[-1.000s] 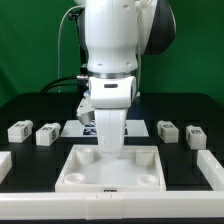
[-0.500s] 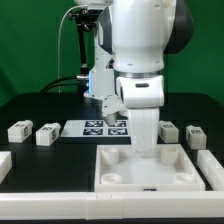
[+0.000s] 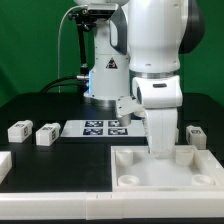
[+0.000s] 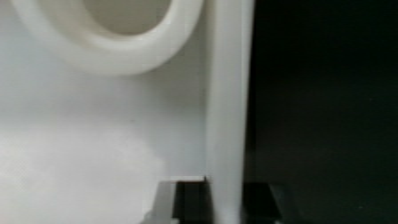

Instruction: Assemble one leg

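The gripper (image 4: 226,205) is pinching the white panel (image 3: 165,172) by its raised rim at lower right, jaws narrow. One leg (image 3: 18,130) and a second leg (image 3: 46,134) are sitting mid-left, and a third leg (image 3: 194,134) at the right edge.

robot arm (image 3: 155,70) now much further to the exterior view's right, big white panel (image 3: 150,172) moved right along with it, marker board (image 3: 100,127) now in full sight, only one right-side leg (image 3: 192,133) showing beside the arm, two before
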Motion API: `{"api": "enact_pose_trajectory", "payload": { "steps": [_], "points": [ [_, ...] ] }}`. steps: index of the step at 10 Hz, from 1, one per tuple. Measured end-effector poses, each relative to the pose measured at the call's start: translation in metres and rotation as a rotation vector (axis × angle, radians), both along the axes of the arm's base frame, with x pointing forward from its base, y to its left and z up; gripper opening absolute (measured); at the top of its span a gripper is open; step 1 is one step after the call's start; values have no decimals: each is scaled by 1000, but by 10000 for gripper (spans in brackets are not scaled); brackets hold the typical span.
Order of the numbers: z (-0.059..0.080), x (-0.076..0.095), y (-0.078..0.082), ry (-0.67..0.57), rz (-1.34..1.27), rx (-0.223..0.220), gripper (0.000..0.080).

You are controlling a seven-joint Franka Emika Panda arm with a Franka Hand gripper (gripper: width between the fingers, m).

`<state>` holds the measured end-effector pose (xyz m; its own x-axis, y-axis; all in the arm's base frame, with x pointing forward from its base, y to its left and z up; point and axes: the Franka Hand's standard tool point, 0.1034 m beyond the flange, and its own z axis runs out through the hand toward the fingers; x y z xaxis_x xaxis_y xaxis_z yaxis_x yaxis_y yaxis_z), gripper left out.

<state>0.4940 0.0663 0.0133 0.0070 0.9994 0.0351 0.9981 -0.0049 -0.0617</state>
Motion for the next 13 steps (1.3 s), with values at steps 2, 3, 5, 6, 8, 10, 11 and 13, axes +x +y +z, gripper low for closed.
{"api": "enact_pose_trajectory", "payload": {
  "steps": [2, 3, 5, 6, 8, 10, 11, 13],
  "points": [
    [0, 0, 0, 22, -14, -6, 63],
    [0, 0, 0, 22, -17, -7, 63],
    [0, -1, 0, 23, -18, -7, 64],
    [0, 0, 0, 22, -21, -7, 283],
    [0, 0, 0, 22, -26, -7, 418],
    [0, 0, -1, 22, -28, -7, 579],
    [0, 0, 0, 22, -28, -7, 636],
    [0, 0, 0, 22, -31, -7, 647]
  ]
}}
